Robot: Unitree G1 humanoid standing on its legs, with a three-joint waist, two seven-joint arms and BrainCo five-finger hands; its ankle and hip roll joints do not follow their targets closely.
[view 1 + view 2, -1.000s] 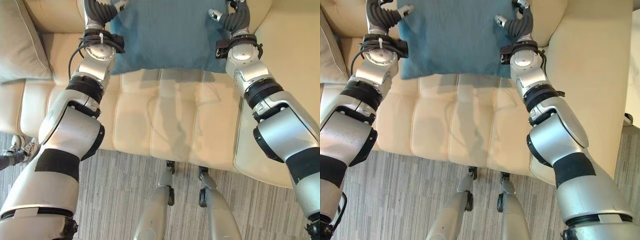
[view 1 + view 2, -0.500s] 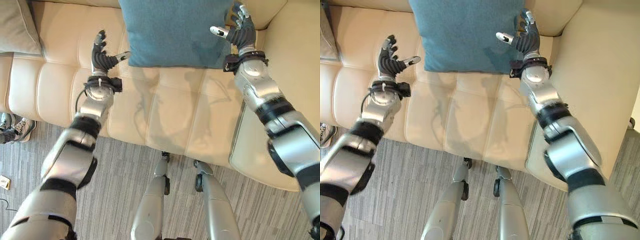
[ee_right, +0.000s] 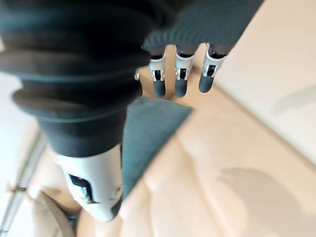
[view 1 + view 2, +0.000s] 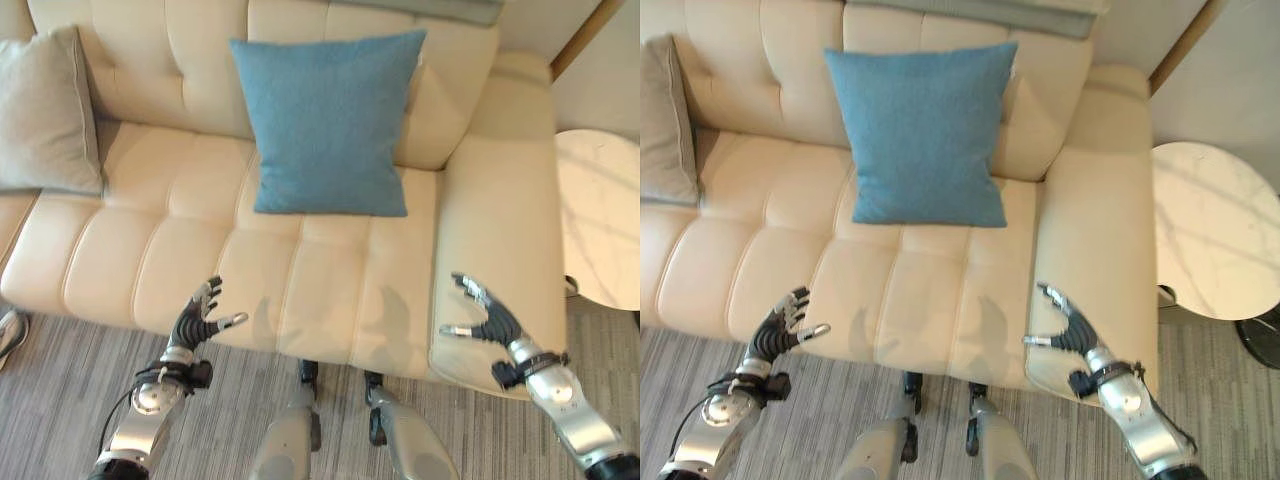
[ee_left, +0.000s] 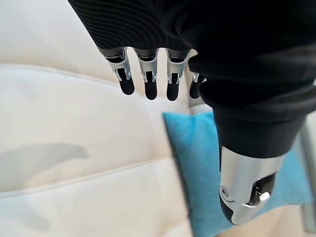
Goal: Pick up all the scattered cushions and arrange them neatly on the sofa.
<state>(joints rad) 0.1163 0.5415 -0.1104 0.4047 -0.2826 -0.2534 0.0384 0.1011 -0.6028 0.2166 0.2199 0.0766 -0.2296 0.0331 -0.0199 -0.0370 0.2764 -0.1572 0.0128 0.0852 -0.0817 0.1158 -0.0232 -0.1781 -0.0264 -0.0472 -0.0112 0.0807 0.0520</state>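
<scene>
A blue cushion [image 4: 328, 122] stands upright against the backrest of the cream sofa [image 4: 160, 260], right of centre, with nothing touching it. A beige cushion [image 4: 45, 115] leans on the backrest at the sofa's left end. My left hand [image 4: 197, 320] hovers open over the seat's front edge, well in front of the blue cushion [image 5: 197, 163]. My right hand [image 4: 487, 320] is open too, above the front of the right armrest. Both hands hold nothing, and the blue cushion [image 3: 148, 133] lies far past the right hand's straight fingers [image 3: 178, 79].
A round white marble side table [image 4: 1215, 230] stands just right of the sofa's armrest [image 4: 495, 230]. Grey striped carpet [image 4: 60, 390] runs along the sofa's front. A grey cloth strip [image 4: 420, 8] lies along the top of the backrest.
Both hands have let go of the blue cushion and drawn back to the sofa's front edge. The cushion stays upright against the backrest. The camera has pulled back, showing more of the sofa.
</scene>
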